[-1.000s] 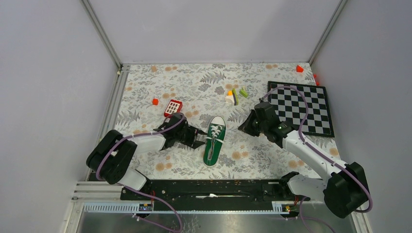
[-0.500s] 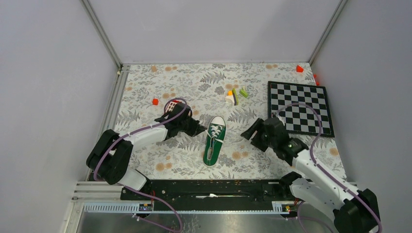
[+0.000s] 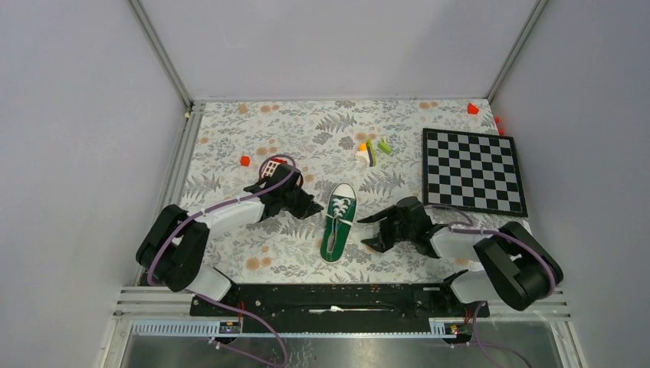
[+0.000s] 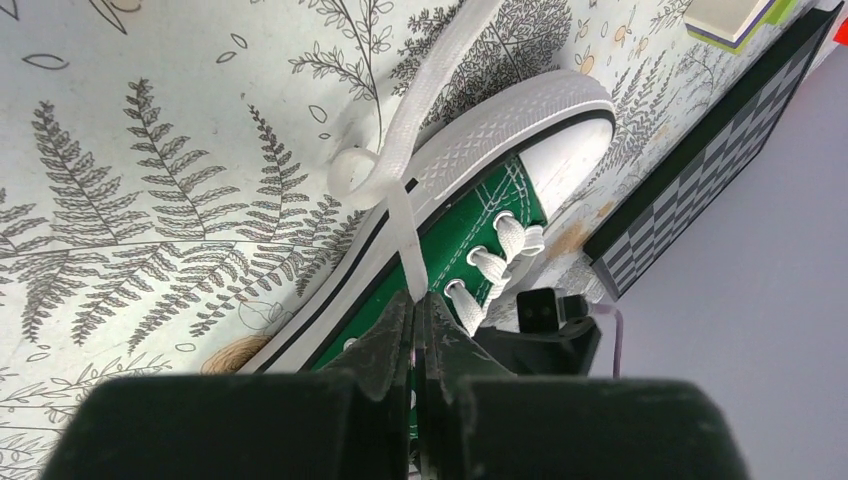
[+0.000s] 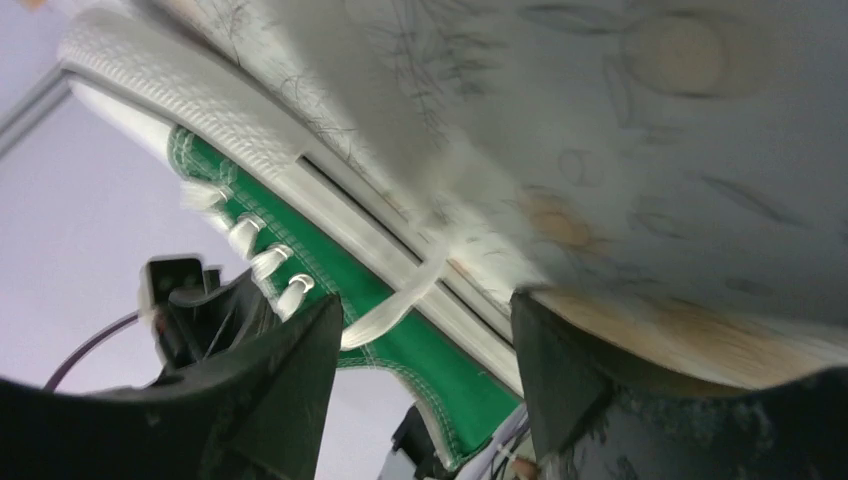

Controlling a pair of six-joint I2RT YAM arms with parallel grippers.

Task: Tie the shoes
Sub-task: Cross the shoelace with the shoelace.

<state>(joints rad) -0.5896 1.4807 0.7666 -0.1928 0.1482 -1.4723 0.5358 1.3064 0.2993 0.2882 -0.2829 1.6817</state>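
Note:
The green sneaker lies in the middle of the floral mat, white toe cap pointing away from the arms. My left gripper is at its left side, shut on a white lace that runs out from the eyelets and loops over the sole edge. Low on the shoe's right side, my right gripper is open. In the right wrist view another strand of lace crosses the sole just beyond its spread fingers, touching neither.
A chessboard lies at the right. A red-and-white keypad block sits just behind my left arm. Small coloured blocks lie beyond the toe, with red pieces at the left and the far right corner.
My left gripper has closed on the lace and shifted slightly away from the arms. My right gripper has opened and swung from beside the chessboard down low to the shoe's right side.

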